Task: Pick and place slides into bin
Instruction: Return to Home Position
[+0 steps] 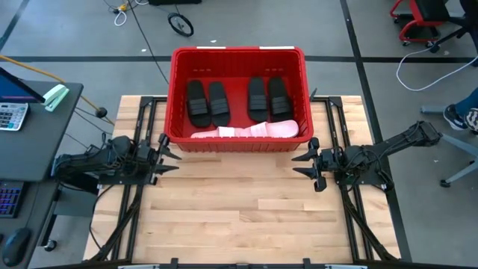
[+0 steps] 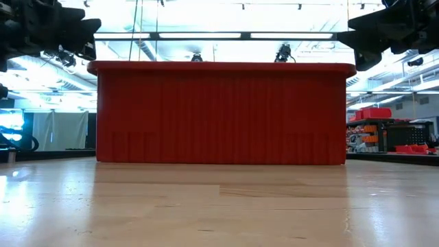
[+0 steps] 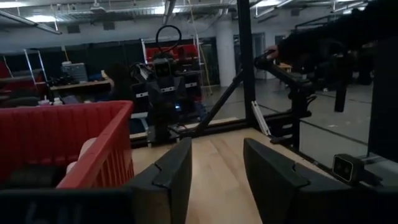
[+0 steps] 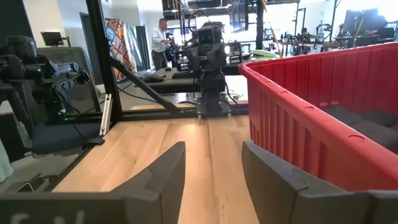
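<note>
The red bin stands at the table's far middle. Inside it several black slides lie flat on its floor. Two pale pink slides lie along its near wall. My left gripper hovers open at the bin's near left corner, holding nothing. At the near right corner my right gripper is also open and holds nothing. In the left wrist view the open fingers point across the table, the bin's wall beside them. In the right wrist view the gripper shows likewise, next to the bin.
The wooden tabletop lies bare in front of the bin. Black frame rails run along both sides. A desk with a calculator stands left of the table. A person stands far off in the room.
</note>
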